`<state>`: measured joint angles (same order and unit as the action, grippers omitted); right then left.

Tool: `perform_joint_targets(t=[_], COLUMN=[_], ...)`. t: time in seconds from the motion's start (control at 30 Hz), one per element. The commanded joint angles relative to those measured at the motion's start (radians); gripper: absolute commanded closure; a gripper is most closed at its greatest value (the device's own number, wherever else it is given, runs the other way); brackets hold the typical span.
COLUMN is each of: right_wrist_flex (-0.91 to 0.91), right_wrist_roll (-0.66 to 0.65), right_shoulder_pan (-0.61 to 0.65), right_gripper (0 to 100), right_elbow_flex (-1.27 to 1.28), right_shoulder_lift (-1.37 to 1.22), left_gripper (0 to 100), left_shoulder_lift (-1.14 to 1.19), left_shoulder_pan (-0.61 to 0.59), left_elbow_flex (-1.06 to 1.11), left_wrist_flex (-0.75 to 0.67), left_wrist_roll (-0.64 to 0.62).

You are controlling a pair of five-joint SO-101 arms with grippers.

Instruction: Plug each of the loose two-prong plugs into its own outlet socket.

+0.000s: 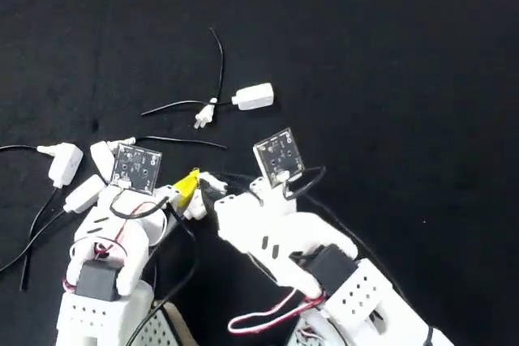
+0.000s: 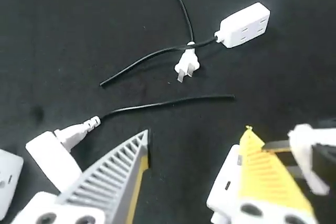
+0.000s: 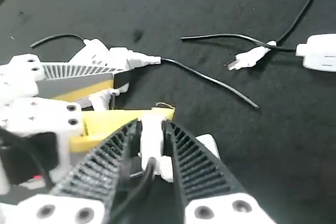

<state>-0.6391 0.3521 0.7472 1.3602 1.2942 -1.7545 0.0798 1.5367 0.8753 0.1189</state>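
The right gripper had its jaws closed on a white held plug, its cord trailing back between the fingers. The left gripper stood with its jaws wide apart and nothing between them. A near outlet block lay just beside its yellow finger.

In the high view the held plug sat between the two arms. Its long axis ran roughly 3 to 9 o'clock, and the prongs seemed to point toward 9, at the yellow finger. To seat it well, the right arm would probably need to square the prongs with the slots before pushing. It should then press straight along the plug's axis while the left gripper closed on the block to brace it. Any twist in the grip would likely jam the prongs on the block's face.

A loose plug lay on the table at about 12 o'clock from the grippers. Its axis ran 1 to 7 o'clock, prongs toward 7. A far outlet block rested near it at 2 o'clock, apart from it.
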Motion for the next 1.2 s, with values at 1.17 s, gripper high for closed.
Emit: perform_joint_targets(t=[1.17], right_wrist_flex=[0.018], right_wrist_roll=[-0.471], right_shoulder_pan=[-0.103], right_gripper=[98.8], right_elbow_flex=[-0.484], right_shoulder_lift=[-0.854], left_gripper=[74], left_shoulder_lift=[-0.014], left_shoulder_pan=[-0.348], left_elbow_flex=[0.087], left_wrist_flex=[0.259], left_wrist_roll=[0.396])
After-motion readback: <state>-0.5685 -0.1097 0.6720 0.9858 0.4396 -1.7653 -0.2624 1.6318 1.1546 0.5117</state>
